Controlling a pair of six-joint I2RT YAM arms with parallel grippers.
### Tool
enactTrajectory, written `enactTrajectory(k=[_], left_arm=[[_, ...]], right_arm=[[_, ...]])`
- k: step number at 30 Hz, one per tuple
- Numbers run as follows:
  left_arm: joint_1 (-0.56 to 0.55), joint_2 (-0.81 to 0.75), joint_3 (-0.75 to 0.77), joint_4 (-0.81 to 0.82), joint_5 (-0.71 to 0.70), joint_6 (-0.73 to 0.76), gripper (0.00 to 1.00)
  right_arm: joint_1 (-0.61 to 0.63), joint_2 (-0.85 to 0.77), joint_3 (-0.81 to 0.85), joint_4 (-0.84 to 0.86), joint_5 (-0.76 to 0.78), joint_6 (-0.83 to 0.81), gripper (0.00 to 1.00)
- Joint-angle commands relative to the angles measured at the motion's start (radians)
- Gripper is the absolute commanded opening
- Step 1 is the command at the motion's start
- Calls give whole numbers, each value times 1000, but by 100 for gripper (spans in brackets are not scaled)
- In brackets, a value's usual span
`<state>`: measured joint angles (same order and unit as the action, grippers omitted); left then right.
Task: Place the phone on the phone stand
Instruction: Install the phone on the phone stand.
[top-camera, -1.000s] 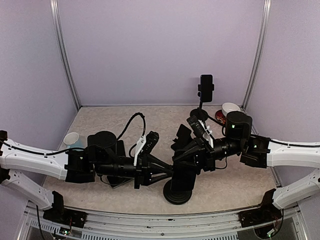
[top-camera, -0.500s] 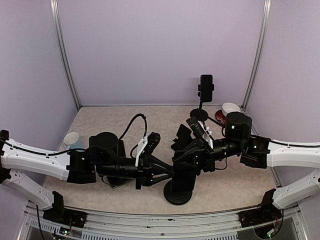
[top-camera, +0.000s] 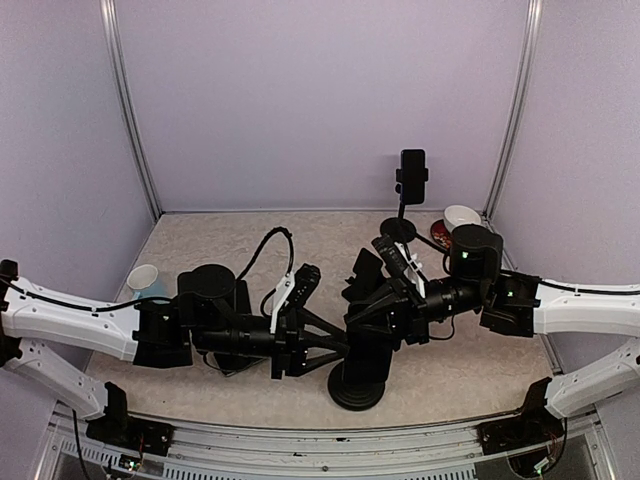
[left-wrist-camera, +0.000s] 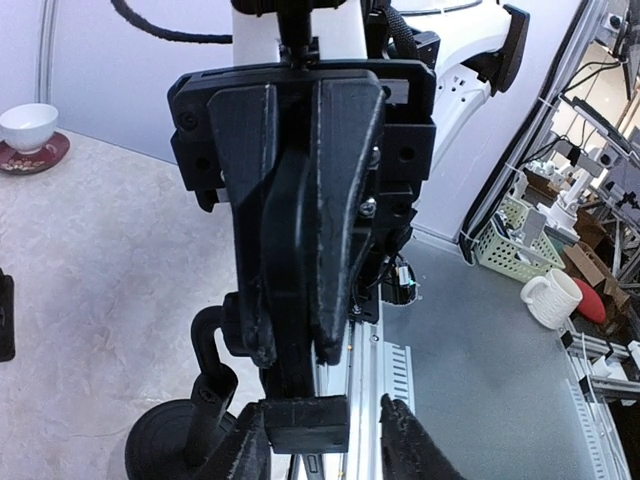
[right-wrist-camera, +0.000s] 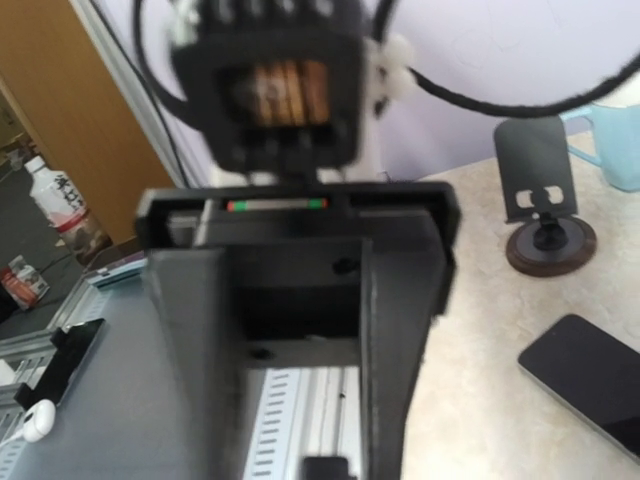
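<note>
Lilac-walled booth, beige table (top-camera: 300, 235). Both arms folded low toward the middle of the near edge, meeting over the black round-based phone stand (top-camera: 355, 385). Not picked up yet: phone (right-wrist-camera: 590, 385) — lying flat, screen dark, on the left half of the table by the left arm, short of a small stand (right-wrist-camera: 545, 205) and a pale cup (right-wrist-camera: 615, 150) near the left edge.

Jaws of left gripper (left-wrist-camera: 325, 445) spread, straddling a black block (left-wrist-camera: 305, 422), clamping nothing as far as visible. Jaws of right gripper (left-wrist-camera: 297, 345) pressed close together; cannot tell whether pinching anything thin. Also a tall stand (top-camera: 411, 180) carrying a dark device at the far edge, and a bowl (top-camera: 461, 214) in the far right corner.

Risks, as a judgement:
- Two grippers crowded onto one top-heavy stand — could tip it or drag it toward the near edge on any sideways pull.
- Could clash jaw against jaw, sitting nose to nose.
- Flat phone hard to get under; likely to skid or slip if pinched by its thin edges.
- Might end up on the wrong stand, with three around.
</note>
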<state>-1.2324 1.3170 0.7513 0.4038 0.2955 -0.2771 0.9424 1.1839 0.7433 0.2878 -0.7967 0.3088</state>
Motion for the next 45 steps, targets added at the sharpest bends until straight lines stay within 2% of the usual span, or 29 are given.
enactTrajectory(k=[1,2,8,14,23,31,45], left_arm=[[-20,-65,-3,121,33,7,47],[-20,-76,-9,121,27,5,55],[-24,-123,-37,116,-4,5,79],[-27,-184,-78,114,-60,3,98],[-41,-214,-102,94,-115,3,99],[-48,-213,-113,94,-129,4,99],[-49,-199,-110,93,-129,4,99]], right_arm=[[-3,-14,17,-8,73,7,0],[-3,-14,21,-9,77,10,0],[-1,1,47,-4,110,39,0],[5,13,79,10,194,89,0],[9,10,70,67,293,142,0],[12,-6,61,-42,329,156,0],[14,-151,-62,-121,326,156,0]])
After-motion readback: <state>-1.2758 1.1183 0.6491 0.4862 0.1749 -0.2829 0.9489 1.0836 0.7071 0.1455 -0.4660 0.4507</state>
